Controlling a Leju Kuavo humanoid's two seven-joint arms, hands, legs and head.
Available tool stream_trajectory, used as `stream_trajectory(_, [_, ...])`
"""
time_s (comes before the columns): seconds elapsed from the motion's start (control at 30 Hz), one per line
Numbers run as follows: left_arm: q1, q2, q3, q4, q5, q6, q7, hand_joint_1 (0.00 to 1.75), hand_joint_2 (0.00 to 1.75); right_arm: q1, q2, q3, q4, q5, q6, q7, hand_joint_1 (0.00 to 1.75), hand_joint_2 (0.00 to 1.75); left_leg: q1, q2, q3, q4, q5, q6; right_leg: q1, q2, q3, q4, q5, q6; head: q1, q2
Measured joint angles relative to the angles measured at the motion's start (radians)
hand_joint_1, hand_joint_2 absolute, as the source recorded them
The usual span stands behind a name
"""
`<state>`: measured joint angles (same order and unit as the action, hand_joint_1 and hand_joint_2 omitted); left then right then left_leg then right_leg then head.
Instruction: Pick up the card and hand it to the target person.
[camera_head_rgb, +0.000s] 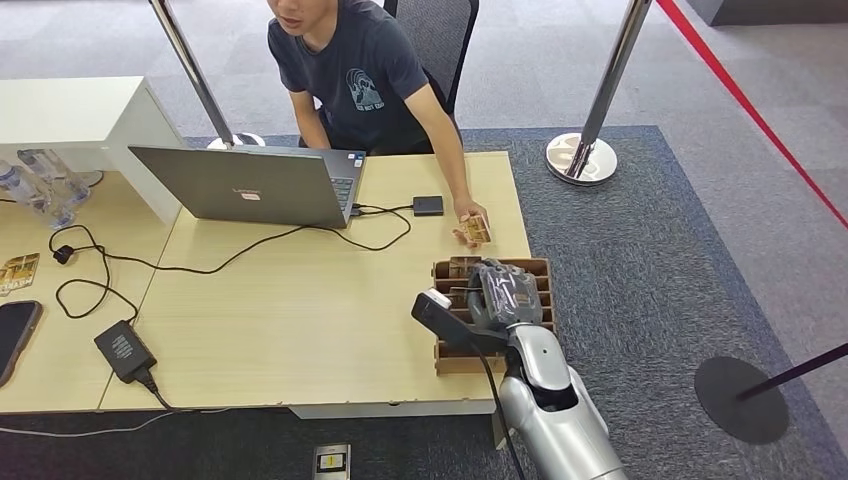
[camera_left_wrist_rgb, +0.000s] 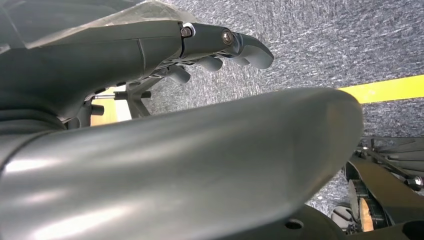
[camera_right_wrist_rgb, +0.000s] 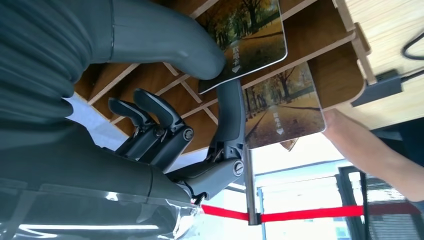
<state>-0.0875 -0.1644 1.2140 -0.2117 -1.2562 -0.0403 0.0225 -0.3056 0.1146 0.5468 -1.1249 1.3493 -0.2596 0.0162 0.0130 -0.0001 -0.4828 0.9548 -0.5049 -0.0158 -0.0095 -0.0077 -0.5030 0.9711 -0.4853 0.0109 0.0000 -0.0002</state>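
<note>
My right hand (camera_head_rgb: 505, 290) hovers over a wooden slotted card rack (camera_head_rgb: 447, 362) at the table's right edge. In the right wrist view the hand (camera_right_wrist_rgb: 165, 125) pinches an autumn-tree card (camera_right_wrist_rgb: 250, 35) between its thumb and a dark finger, with the card still low among the rack's slots. A second, similar card (camera_right_wrist_rgb: 287, 107) stands in the rack (camera_right_wrist_rgb: 340, 70) beside it. The person (camera_head_rgb: 350, 70) sits across the table, their hand holding another card (camera_head_rgb: 477, 230) just beyond the rack. My left hand (camera_left_wrist_rgb: 220, 50) hangs over grey carpet, holding nothing.
A laptop (camera_head_rgb: 250, 185), cables, a power adapter (camera_head_rgb: 125, 350) and a small black box (camera_head_rgb: 428, 205) lie on the table (camera_head_rgb: 300, 320). A phone (camera_head_rgb: 15, 335) and bottles (camera_head_rgb: 40, 185) are at the left. A stanchion base (camera_head_rgb: 580, 158) stands on the carpet to the right.
</note>
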Motion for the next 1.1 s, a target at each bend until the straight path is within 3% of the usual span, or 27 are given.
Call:
stream_trajectory(0.37, [0.001, 0.001, 0.008, 0.000, 0.055, 0.022, 0.001, 0.00, 0.00, 0.009, -0.014, 0.014, -0.062, -0.115, 0.032, -0.109, 1.75, 1.75, 0.000, 0.000, -0.002, 0.000, 0.000, 0.000, 0.000, 0.000, -0.001, 0.000, 0.000, 0.000, 0.000, 0.000])
stream_trajectory(1.1, [0.001, -0.009, 0.047, 0.000, 0.076, 0.040, -0.023, 0.00, 0.00, -0.144, -0.027, 0.052, -0.252, -0.192, 0.047, -0.118, 1.75, 1.75, 0.000, 0.000, -0.002, 0.000, 0.000, 0.000, 0.000, 0.000, -0.002, 0.000, 0.000, 0.000, 0.000, 0.000])
